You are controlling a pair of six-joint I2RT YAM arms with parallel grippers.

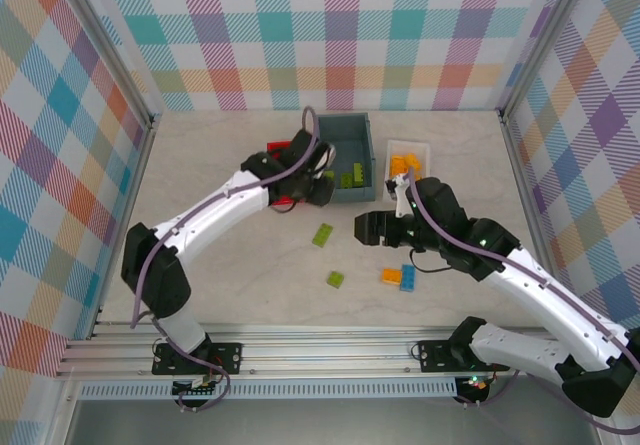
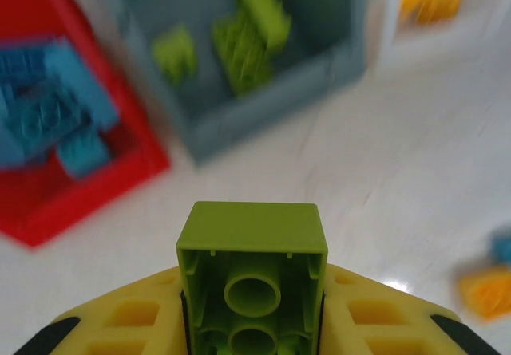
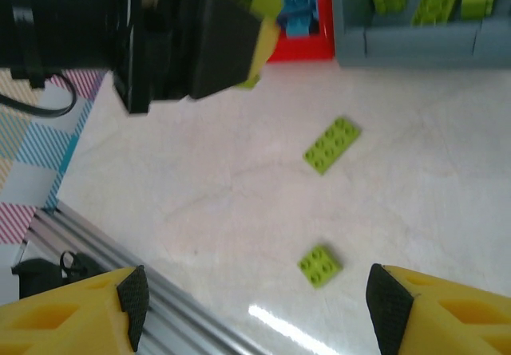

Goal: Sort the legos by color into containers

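Left gripper: the jaws are clamped on a green brick; its hollow underside faces the wrist camera, and you see the yellow fingers pressed against both its sides. In the top view this gripper sits at the near left corner of the grey bin; the red bin lies just left of it, partly under the arm. The grey bin holds several green pieces; the red bin holds blue pieces; both groups are blurred in the left wrist view.

Right gripper: the jaws stand wide apart with nothing between them; it hovers above the table. Beyond its tips a small brick, green, lies loose on the table; a flat green plate lies farther on, nearer the grey bin.

In the top view, check beside the right arm: an orange brick and a blue brick lie touching each other on the table. The white tray stands just right of the grey bin; it holds orange pieces.
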